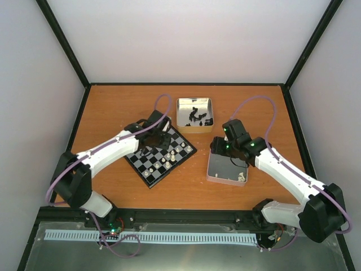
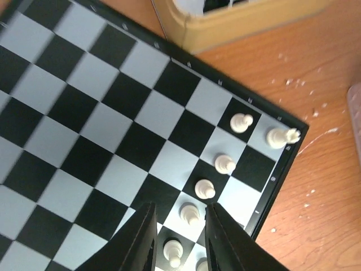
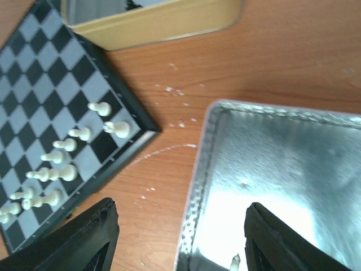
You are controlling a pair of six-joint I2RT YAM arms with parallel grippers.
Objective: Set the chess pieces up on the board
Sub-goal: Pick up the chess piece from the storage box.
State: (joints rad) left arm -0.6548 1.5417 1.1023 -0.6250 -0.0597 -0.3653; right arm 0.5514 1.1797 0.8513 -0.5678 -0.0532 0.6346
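Observation:
The board (image 1: 148, 167) lies tilted at the table's middle left. Several cream-white chess pieces (image 1: 170, 157) stand along its right side. My left gripper (image 1: 162, 141) hovers over the board. In the left wrist view it (image 2: 179, 212) is open, with a cream pawn (image 2: 190, 213) on the board (image 2: 84, 113) below the gap, untouched. My right gripper (image 3: 180, 212) is wide open and empty over the left rim of a silver tin (image 3: 282, 164). Several cream pieces lie in that tin.
A gold tin (image 1: 195, 129) holding several black chessmen (image 1: 194, 116) stands behind the board and also shows in the right wrist view (image 3: 152, 25). The silver tin (image 1: 223, 169) sits right of the board. White crumbs dot the wooden table (image 3: 169, 90) between board and tin.

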